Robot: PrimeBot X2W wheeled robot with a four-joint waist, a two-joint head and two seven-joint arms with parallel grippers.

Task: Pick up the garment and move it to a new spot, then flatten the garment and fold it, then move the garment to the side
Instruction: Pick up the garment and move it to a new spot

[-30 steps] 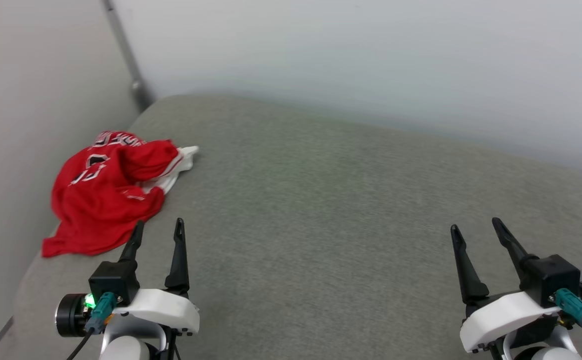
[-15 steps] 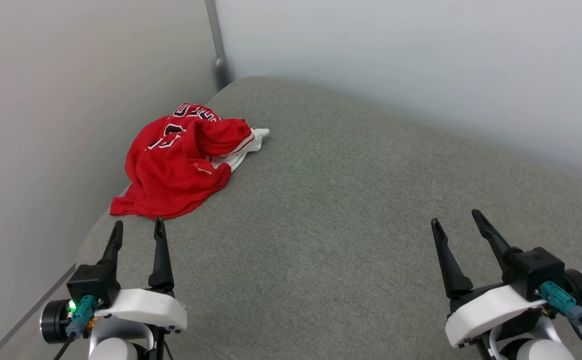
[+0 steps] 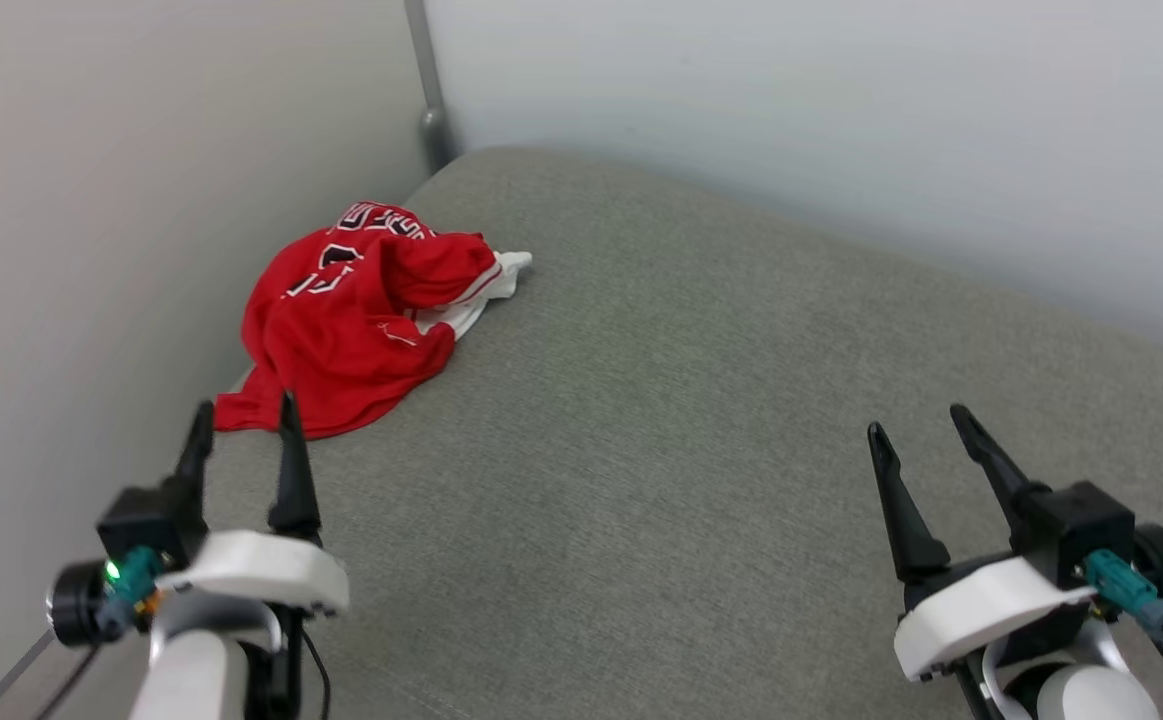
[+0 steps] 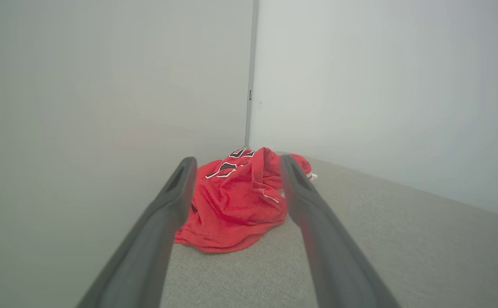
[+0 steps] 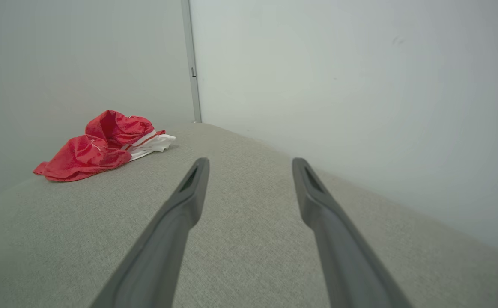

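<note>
The garment, a red jersey T-shirt with a white sleeve and black lettering, lies crumpled at the far left of the grey cushioned surface, near the corner of the walls. My left gripper hovers open just short of its near hem, pointing at it; the garment shows between the fingers in the left wrist view. My right gripper stands open over the surface at the lower right, far from the garment, with nothing between its fingers.
Pale walls meet in a corner with a grey metal post just behind the garment. The left wall runs close along the surface's left edge.
The head view swung left, then settled. My left gripper has since crept forward and left, its tips now level with the garment's near hem. The garment lies unmoved.
</note>
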